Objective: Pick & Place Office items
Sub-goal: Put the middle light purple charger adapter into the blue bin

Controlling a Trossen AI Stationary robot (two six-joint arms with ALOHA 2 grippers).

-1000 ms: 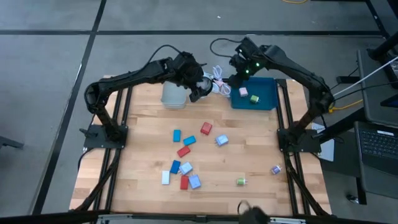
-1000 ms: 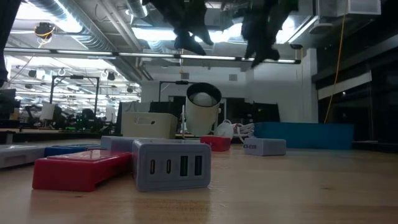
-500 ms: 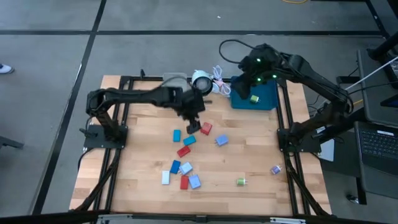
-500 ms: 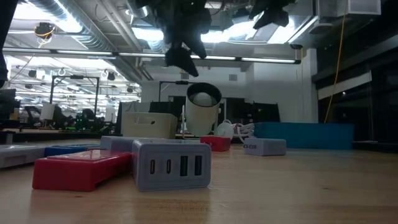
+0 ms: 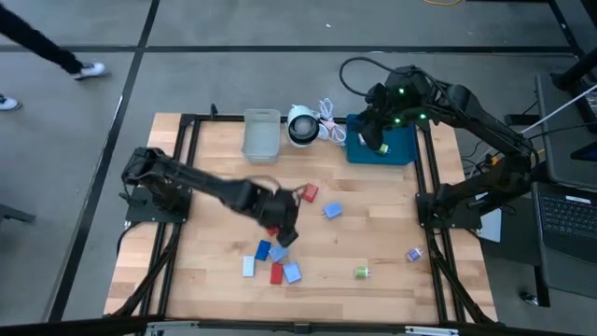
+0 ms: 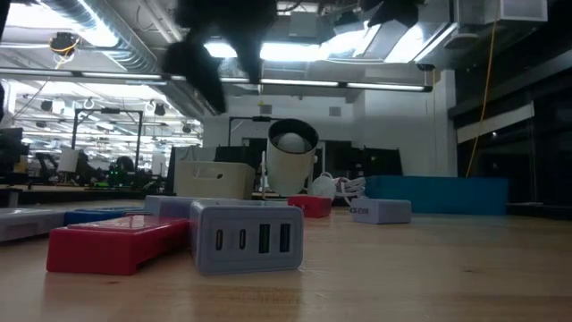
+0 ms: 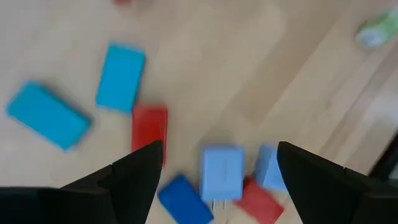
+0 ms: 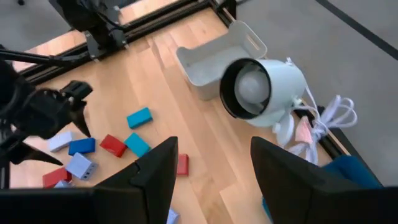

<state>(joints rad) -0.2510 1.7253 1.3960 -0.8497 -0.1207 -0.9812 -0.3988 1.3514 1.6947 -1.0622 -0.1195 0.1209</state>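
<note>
jaws: left gripper [image 7: 217, 155] wide and empty over the office items [image 5: 277, 261]; right gripper [image 8: 214, 162] part open, empty
done: two pieces in blue tray [image 5: 399, 149]
left: most pieces on table [image 5: 392, 238]

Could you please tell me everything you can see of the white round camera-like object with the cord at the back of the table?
The white round object is a short cylinder of smooth, plastic-looking material with a black face and a pale dome at its centre. It stands at the table's back edge between the grey bin and the blue tray, very close to the bin. A white cord lies looped to the right of it. No gripper touches it.
</note>
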